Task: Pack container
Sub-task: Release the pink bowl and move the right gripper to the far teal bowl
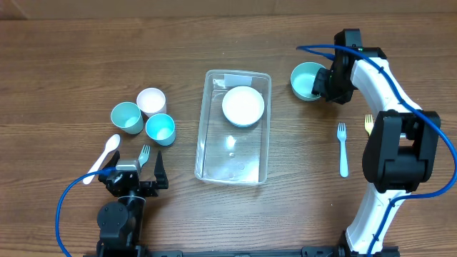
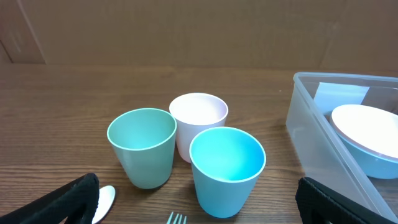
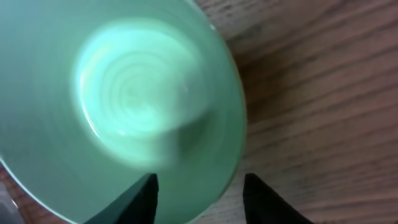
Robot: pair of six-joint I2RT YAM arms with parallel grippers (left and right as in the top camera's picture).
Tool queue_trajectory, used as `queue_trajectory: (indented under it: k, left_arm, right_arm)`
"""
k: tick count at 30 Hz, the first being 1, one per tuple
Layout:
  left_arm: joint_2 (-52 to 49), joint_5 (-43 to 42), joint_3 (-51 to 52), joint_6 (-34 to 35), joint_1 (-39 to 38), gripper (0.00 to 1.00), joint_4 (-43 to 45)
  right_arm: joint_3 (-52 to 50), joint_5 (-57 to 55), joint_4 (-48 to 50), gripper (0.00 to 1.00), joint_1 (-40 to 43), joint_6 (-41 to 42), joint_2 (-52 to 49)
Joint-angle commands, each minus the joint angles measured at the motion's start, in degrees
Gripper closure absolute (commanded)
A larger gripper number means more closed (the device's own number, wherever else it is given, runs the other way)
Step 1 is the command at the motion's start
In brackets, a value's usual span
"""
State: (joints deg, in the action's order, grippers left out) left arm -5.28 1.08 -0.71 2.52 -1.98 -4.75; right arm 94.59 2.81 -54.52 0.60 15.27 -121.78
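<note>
If you pinch only the thin rim, the teal bowl (image 3: 124,99) could slip out or tip on the way.
Your right gripper (image 3: 200,180) is open, with one finger over the inside of the bowl and the other outside it, above the table (image 3: 323,93). The rim sits between them, and you hold nothing yet. I cannot tell if a finger touches the bowl. A push from one finger first could slide the bowl away across the wood. The container (image 1: 200,143) lies in the middle of the table, just beside this bowl, with a white bowl (image 1: 243,106) in its far end. Lift high enough, or you may bump its wall. Your left gripper (image 1: 148,173) is open wide and holds nothing, near the three cups (image 2: 186,146).
</note>
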Motion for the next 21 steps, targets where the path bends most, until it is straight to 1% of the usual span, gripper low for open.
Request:
queue_trajectory:
  k: [1,4,6,9,10,13,21]
  left_arm:
    - [0.07,-0.52,0.31,-1.27,0.46,0.00,0.11]
    - [0.07,-0.52,0.31,-1.27,0.46,0.00,0.11]
    - [0.07,-0.52,0.31,-1.27,0.46,0.00,0.11]
    - [0.07,-0.52,0.31,-1.27,0.46,0.00,0.11]
    - [0.07,-0.52,0.31,-1.27,0.46,0.00,0.11]
    - [0.07,-0.52,0.31,-1.27,0.46,0.00,0.11]
    - [0.07,-0.52,0.31,-1.27,0.46,0.00,0.11]
  right_arm:
    - [0.28,0.48,0.28,0.63,-0.20,0.02,0.66]
    - [0.28,0.50,0.26,0.71,-0.20,0.02,0.66]
    - [0.28,0.50,0.17,0.78,-0.20,0.02,0.66]
    - [0.28,0.48,-0.02,0.83,-0.20,0.02,0.66]
    - [0.28,0.50,-0.07,0.88,-0.20,0.02,0.66]
    - [0.28,0.28,-0.22,0.96,-0.20,0.00,0.66]
    - [0.28,0.31,-0.42,0.96,-0.20,0.00,0.66]
